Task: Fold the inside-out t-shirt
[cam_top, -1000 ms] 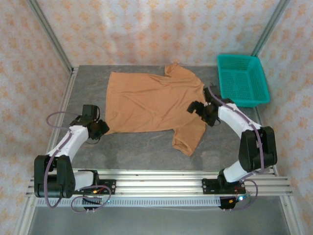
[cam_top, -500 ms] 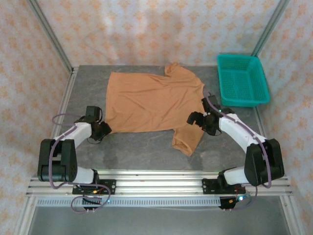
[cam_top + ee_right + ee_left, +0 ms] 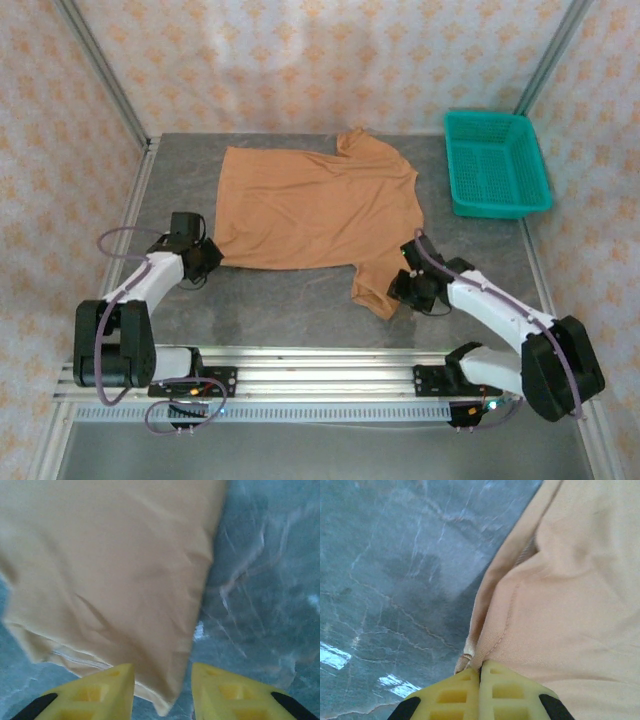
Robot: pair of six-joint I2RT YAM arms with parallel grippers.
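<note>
Teal basket [image 3: 500, 208] (far right) sits near the t-shirt [image 3: 315, 205].

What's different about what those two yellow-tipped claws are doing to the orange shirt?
The left gripper has its jaws pressed together, pinching the hem corner of the t-shirt. The right gripper has its jaws apart, with the tip of the sleeve lying between them. The left gripper sits at the shirt's near left corner, the right gripper at the near sleeve. Both have yellow fingers.

Left tool [image 3: 481, 667] now tight on t-shirt [image 3: 320, 205]; right tool [image 3: 162, 672] nearer, narrower.
</note>
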